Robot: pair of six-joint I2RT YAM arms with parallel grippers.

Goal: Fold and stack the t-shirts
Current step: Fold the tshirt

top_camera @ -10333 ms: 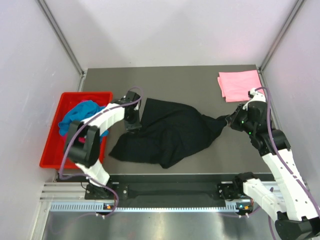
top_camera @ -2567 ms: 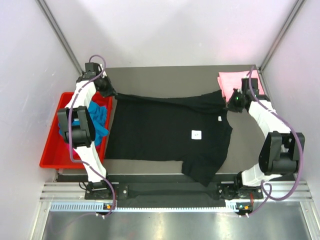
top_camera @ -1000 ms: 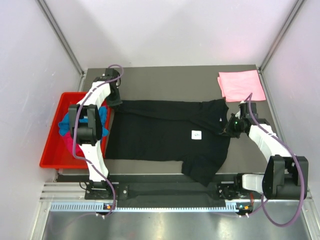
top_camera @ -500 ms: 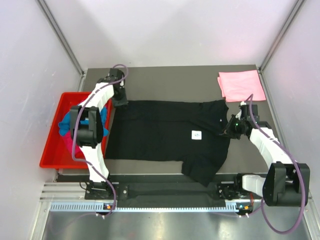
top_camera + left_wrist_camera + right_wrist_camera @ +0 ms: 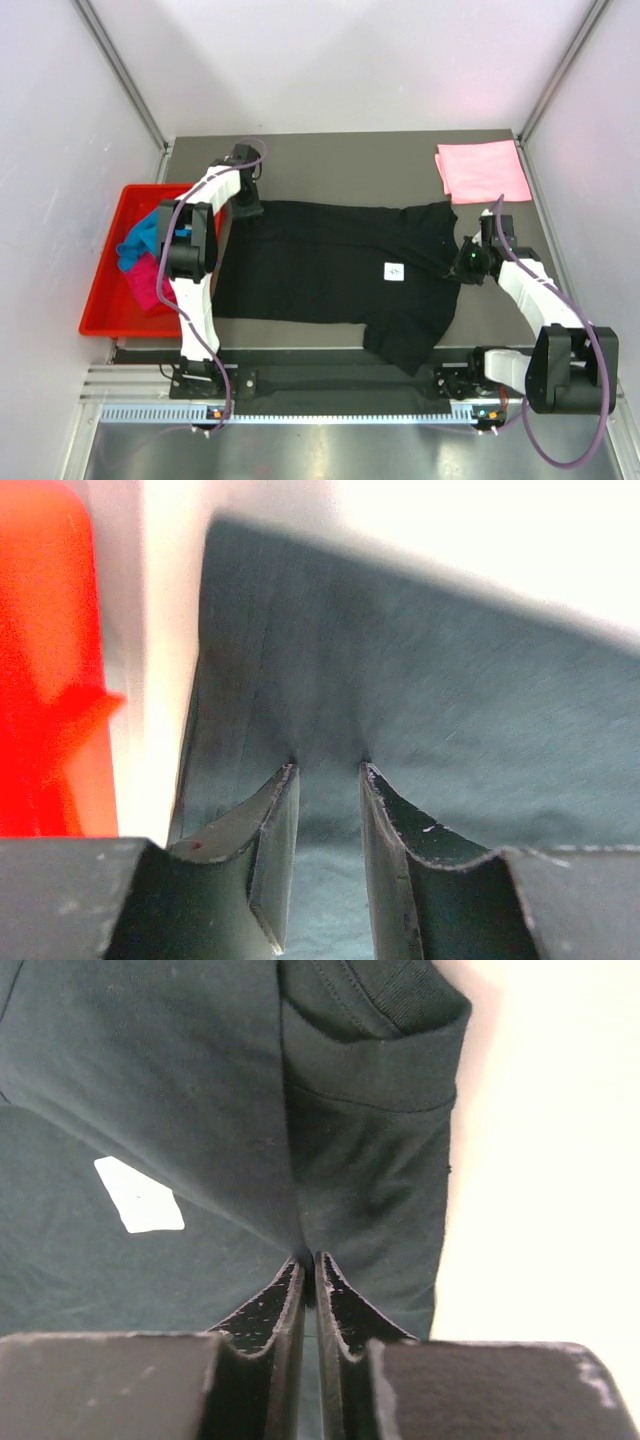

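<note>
The table (image 5: 340, 165) is covered across its middle by the black t-shirt (image 5: 320, 270); bare strips are left along the far edge and near right. The far right corner is occupied by the pink t-shirt (image 5: 482, 170), the left edge flanked by the red tray (image 5: 105, 300) and left arm (image 5: 205, 190).

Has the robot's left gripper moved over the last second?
Yes. In the top view the left gripper has shifted rightward, away from the red plastic tray, over the black cloth t-shirt.

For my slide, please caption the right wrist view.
Right end effector closed on a fold of the black t-shirt; white label at left.
</note>
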